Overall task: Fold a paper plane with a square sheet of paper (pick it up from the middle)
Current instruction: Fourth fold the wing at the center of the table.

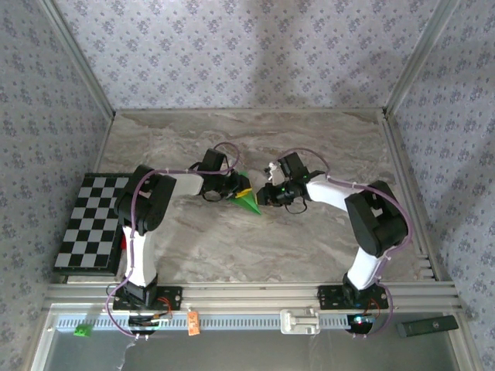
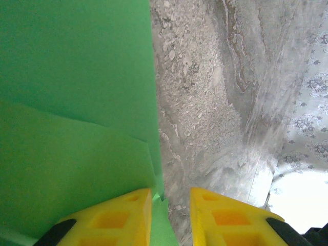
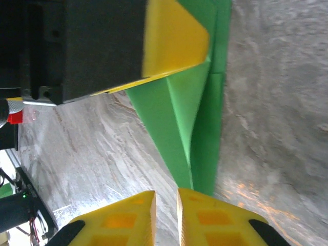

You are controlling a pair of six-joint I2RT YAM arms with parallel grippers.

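Two arms, one folded green paper plane (image 1: 248, 200) between them.

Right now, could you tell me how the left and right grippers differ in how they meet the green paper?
The left gripper stands at the paper's broad folded end, jaws slightly apart beside its edge; the right gripper stands at the narrow pointed end, jaws nearly together. The left gripper reaches in from the left, the right gripper from the opposite side. Both have yellow fingers and hover low over the marbled table.

green paper (image 1: 248, 199), yellow fingers (image 3: 174, 36), black-and-white checkered board (image 1: 93, 222)
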